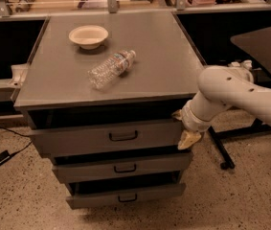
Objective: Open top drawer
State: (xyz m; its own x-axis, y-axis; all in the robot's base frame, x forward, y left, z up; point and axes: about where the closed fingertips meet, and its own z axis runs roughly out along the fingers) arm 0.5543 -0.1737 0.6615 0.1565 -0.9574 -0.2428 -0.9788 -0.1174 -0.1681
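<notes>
The top drawer [77, 139] is the widest of three grey drawers under the grey tabletop, with a small black bail handle [123, 136] mid-front. It stands slightly out, with a dark gap above it. The medium drawer [87, 170] and the smallest drawer [96, 198] sit below it. My gripper [188, 139] hangs from the white arm [231, 92] at the top drawer's right front corner, well right of the handle. Its yellowish fingertip [189, 140] points down.
A clear plastic bottle [111, 69] lies on the tabletop [163, 56], and a white bowl [88, 36] stands behind it. A black cable and adapter [1, 158] lie on the speckled floor at left. A black stand base [223, 152] is on the right.
</notes>
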